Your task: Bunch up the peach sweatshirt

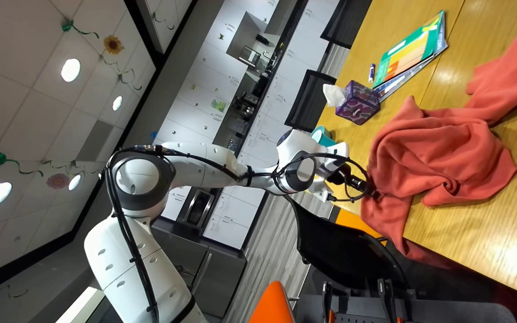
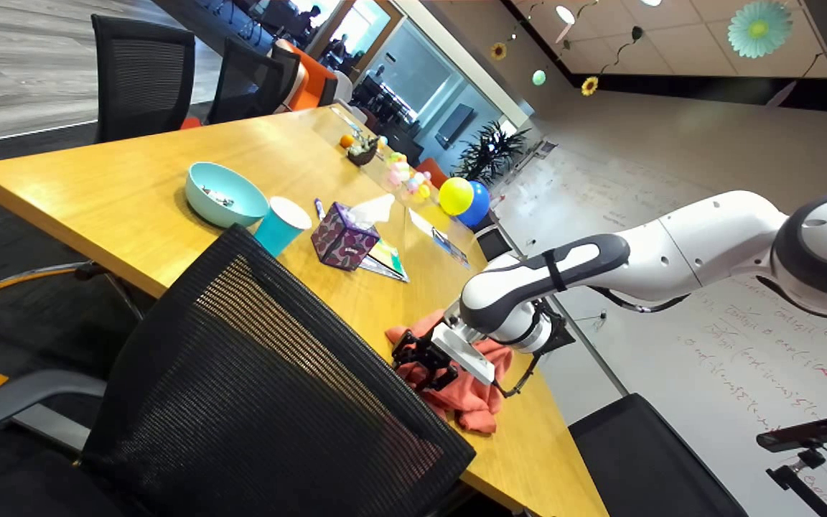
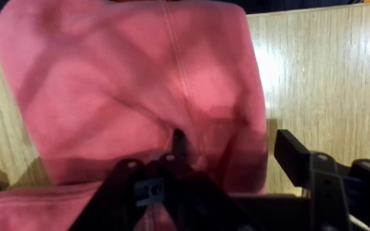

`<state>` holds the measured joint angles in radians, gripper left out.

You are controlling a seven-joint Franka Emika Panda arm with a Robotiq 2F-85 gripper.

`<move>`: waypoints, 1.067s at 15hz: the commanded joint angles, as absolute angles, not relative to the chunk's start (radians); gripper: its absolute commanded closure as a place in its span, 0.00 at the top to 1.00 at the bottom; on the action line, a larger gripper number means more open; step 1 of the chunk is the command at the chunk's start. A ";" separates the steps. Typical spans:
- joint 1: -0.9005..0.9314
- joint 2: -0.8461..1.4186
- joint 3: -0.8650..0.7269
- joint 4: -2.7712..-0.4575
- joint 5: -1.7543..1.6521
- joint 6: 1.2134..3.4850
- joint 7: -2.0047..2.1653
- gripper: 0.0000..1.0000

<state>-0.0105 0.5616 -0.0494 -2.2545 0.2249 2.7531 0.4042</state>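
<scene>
The peach sweatshirt (image 1: 442, 152) lies crumpled on the wooden table, with one part stretched toward the far side and another part hanging over the near edge. It also shows in an exterior view (image 2: 482, 380), partly hidden by the arm and a chair, and fills much of the wrist view (image 3: 108, 73). My gripper (image 3: 231, 146) is open, with its fingers wide apart. One finger presses into the fabric; the other is just past the sweatshirt's side edge, over bare wood. In both exterior views, the gripper (image 1: 368, 188) (image 2: 424, 362) is low at the sweatshirt near the table edge.
A purple tissue box (image 1: 358, 102), a green-and-yellow booklet (image 1: 411, 49), and a marker (image 1: 371, 72) are on the table (image 1: 478, 233). A teal cup (image 2: 284, 224) and bowl (image 2: 230, 194) stand farther along. A black chair (image 2: 263, 402) stands against the near edge.
</scene>
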 commanded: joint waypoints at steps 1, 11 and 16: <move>-0.038 0.575 -0.027 -2.232 0.265 2.763 0.352 0.42; -0.061 0.438 -0.085 -2.301 0.331 2.763 0.442 0.01; -0.115 0.248 -0.139 -2.332 0.430 2.725 0.472 0.01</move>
